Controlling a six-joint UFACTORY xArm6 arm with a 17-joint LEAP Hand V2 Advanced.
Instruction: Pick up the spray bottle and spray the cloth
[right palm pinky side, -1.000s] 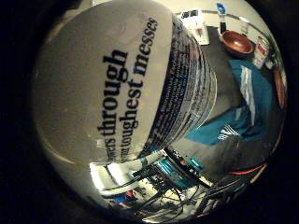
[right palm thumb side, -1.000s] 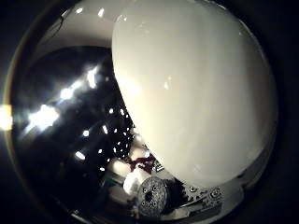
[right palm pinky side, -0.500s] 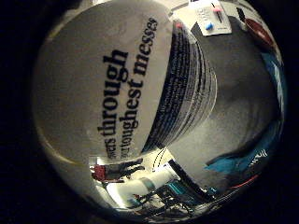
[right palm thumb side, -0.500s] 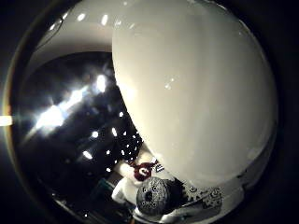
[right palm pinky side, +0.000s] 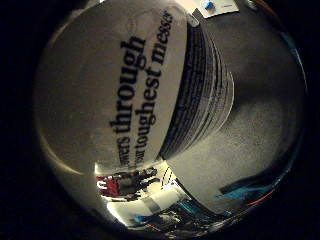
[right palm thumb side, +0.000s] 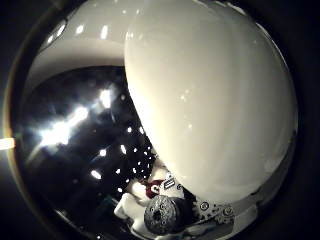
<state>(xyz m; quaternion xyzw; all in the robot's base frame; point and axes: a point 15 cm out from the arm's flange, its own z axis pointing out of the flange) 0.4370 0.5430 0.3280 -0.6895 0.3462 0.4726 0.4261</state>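
Observation:
The white spray bottle (right palm pinky side: 115, 95) fills most of both palm views, so it sits right against my palm. Its label with dark print and its pale smooth body (right palm thumb side: 215, 100) show. My right hand (right palm thumb side: 190, 217) shows as a grey textured fingertip (right palm thumb side: 161, 215) and geared white parts pressed beside the bottle's body, fingers curled on it. The teal cloth (right palm pinky side: 250, 189) appears only as a thin strip on the grey table (right palm pinky side: 260, 115), off to the side of the bottle. The bottle's nozzle and trigger are hidden.
A white item with a blue part (right palm pinky side: 212, 6) lies on the table beyond the bottle. Room clutter and a red object (right palm pinky side: 112, 184) show past the bottle's end. Dark ceiling with bright lights (right palm thumb side: 65, 132) fills the left part of the thumb side view.
The bottle stays fixed against the palm while the background swings. The teal cloth has slid towards the view's edge and a brown bowl has left the view, so the hand has turned.

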